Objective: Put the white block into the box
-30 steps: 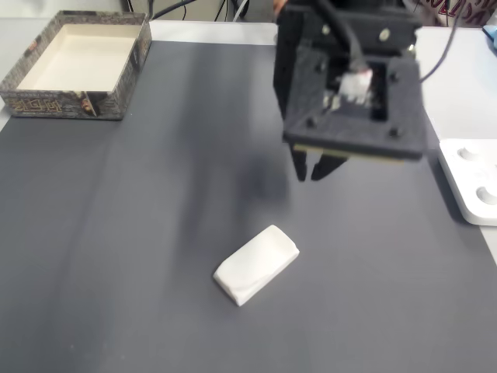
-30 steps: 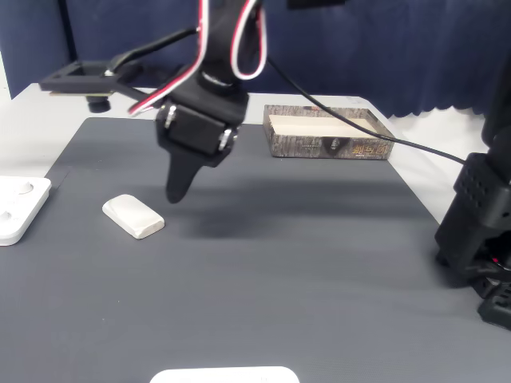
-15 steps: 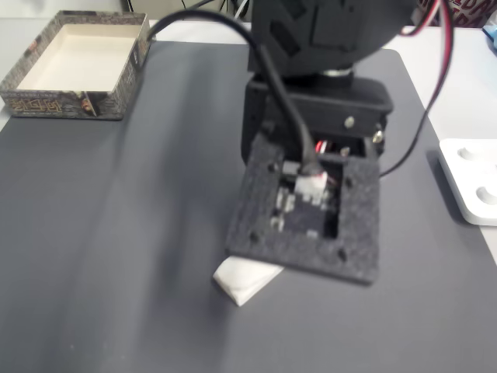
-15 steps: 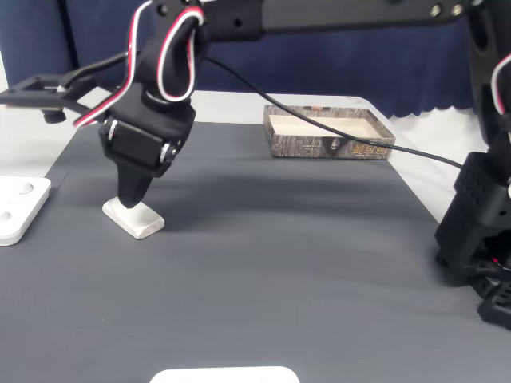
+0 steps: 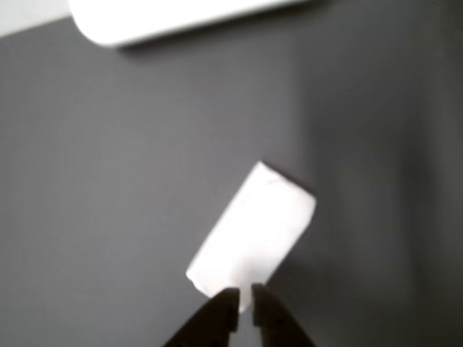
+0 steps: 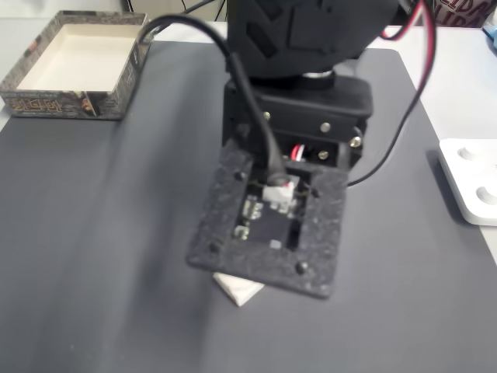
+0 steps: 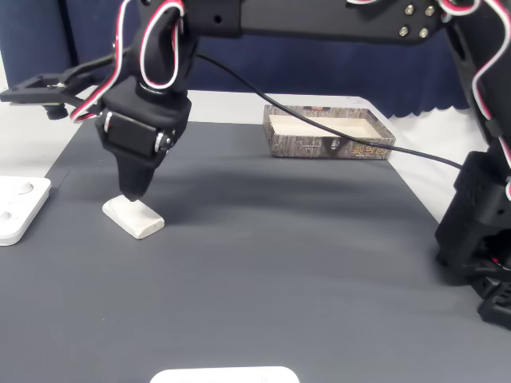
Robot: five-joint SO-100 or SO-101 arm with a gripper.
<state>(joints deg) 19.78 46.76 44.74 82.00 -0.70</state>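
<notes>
Arm has shifted further left over the last half second in a fixed view, and its black mount plate now covers more of the white block (image 6: 239, 289), leaving just one corner poking out below it.

Pincer (image 7: 130, 196) sits directly over the block's (image 7: 133, 217) far end, tips at or just above its top; contact can't be confirmed. In the other view the pincer (image 5: 244, 295) enters from the bottom edge, tips nearly pressed together with a thin gap, at the block's (image 5: 253, 231) near end and not around it.

Block lies flat on the dark tabletop (image 7: 303, 263), toward its left edge in that fixed view, angled diagonally.

White slab with round buttons (image 7: 17, 207) sits just off that left edge.

Box (image 7: 329, 133) is at the far edge, well apart from the block; in the other fixed view it sits at the top-left corner (image 6: 78, 64).
</notes>
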